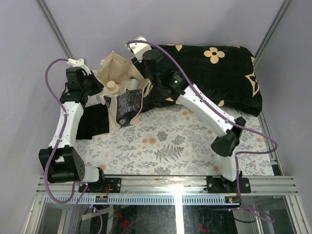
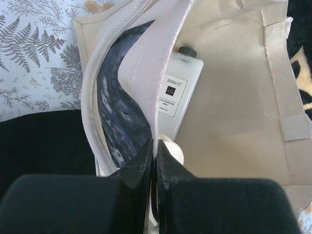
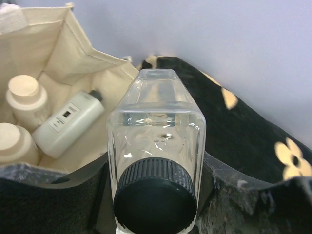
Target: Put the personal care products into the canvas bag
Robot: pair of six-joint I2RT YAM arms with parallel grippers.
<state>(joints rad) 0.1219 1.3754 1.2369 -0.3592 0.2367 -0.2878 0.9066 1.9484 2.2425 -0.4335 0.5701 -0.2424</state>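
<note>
- Left end effector [image 2: 155,146]: jaws fully closed, pinching the rim of the canvas bag [image 2: 234,97] and holding its mouth apart. The fabric between the fingertips is only a thin edge.
- A round beige cap [image 2: 172,148] shows just past those fingertips, mostly hidden by them and by the bag's folded front.
- Right end effector [image 1: 144,85]: clamped on the squarish bottle [image 3: 156,122], jaws partly apart to the bottle's width. In the right wrist view its fingers are hard to separate from the dark mottled shapes on either side of the bottle.
- Squarish bottle: dark ribbed cap toward the camera, body looks see-through. It is at the bag's open mouth; I cannot tell whether it is above the rim or already below it. The lower edge of the cap is cut off by the frame. No label visible.
- Inside the bag: white bottle [image 3: 68,124] lying on its side with a dark cap; beside it one round beige bottle [image 3: 27,97] and a second round beige bottle [image 3: 14,144], the second cut off at the frame edge.
- Writing: the white bottle's label reads "BOIRAITS" in the left wrist view; the smaller lines under it are too fine to read.
- The bag's dark printed panel [image 2: 117,112] is curled over, print unreadable.
- Bag stands at the back left of the fern-patterned tabletop [image 1: 165,146], against the black cushion [image 1: 214,68] with tan flowers. A black cloth [image 1: 92,122] lies beside it, partly under the left arm.
</note>
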